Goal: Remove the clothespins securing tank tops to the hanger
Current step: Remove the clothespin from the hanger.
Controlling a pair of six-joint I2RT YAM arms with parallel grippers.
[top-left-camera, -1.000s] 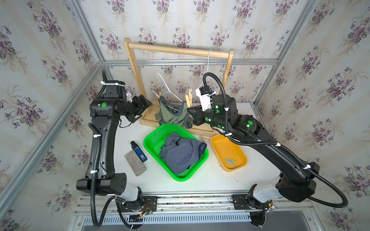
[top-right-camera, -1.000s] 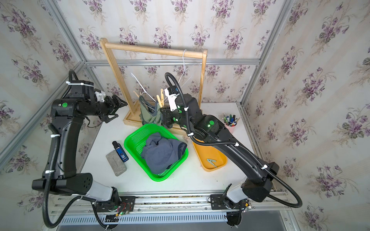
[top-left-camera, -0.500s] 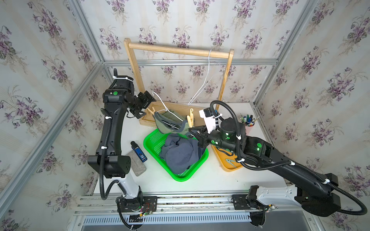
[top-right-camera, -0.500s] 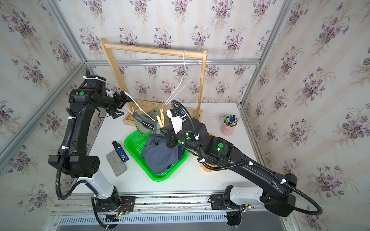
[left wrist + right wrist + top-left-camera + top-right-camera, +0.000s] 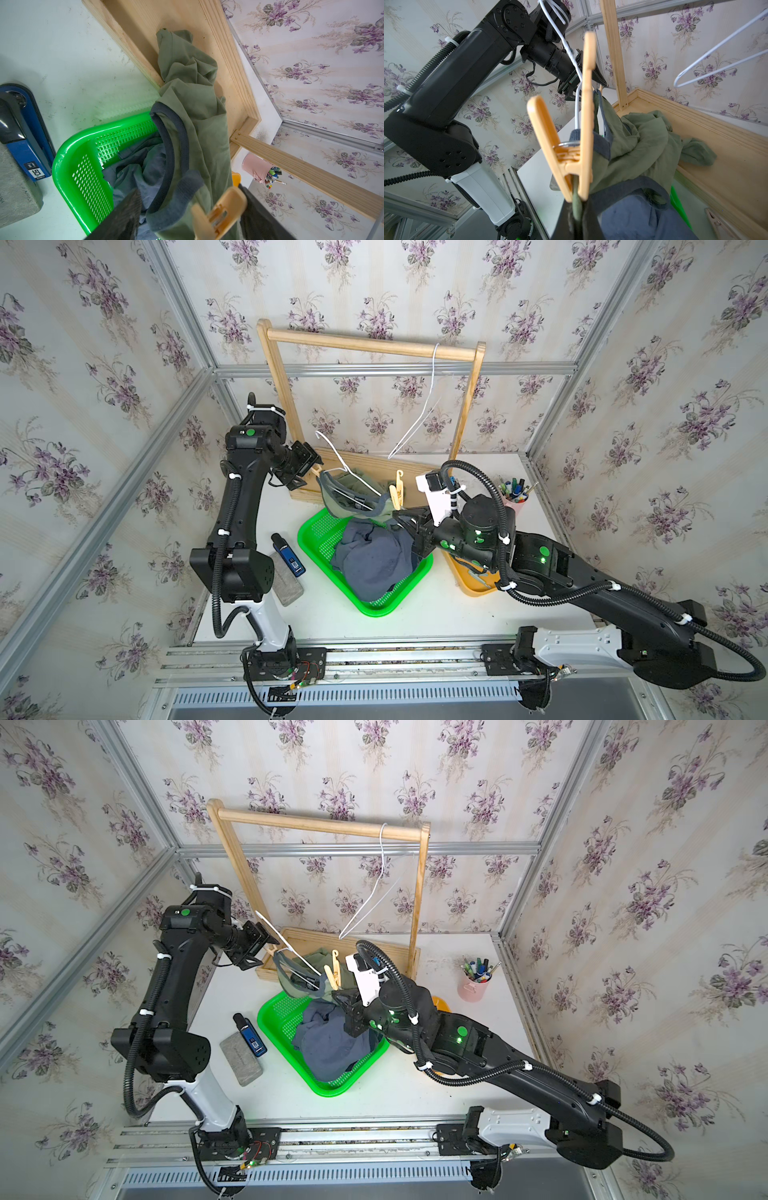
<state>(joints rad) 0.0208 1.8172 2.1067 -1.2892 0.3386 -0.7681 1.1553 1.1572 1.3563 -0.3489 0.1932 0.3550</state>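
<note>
The olive tank top (image 5: 353,499) hangs from a white wire hanger (image 5: 347,466) held low over the green basket. A tan clothespin (image 5: 571,149) pins its dark-trimmed strap; my right gripper (image 5: 577,209) is shut on the olive fabric just below it, also seen in a top view (image 5: 338,996). A second tan clothespin (image 5: 218,214) sits at the hanger's other end between the open jaws of my left gripper (image 5: 189,197), touching one finger (image 5: 259,214). The navy tank top (image 5: 374,560) lies crumpled in the basket.
Behind stands a wooden rack (image 5: 370,346) with an empty white hanger (image 5: 415,427). The green basket (image 5: 316,531) is mid-table, with an orange tray (image 5: 473,587) holding a clothespin (image 5: 716,221) beside it. A blue device (image 5: 289,560) beside a grey block and a pink pen cup (image 5: 515,497) flank them.
My right arm has pulled the hanger and olive top off the rack, down over the basket. My left gripper has come to the hanger's other end, its jaws narrowing round a clothespin.
</note>
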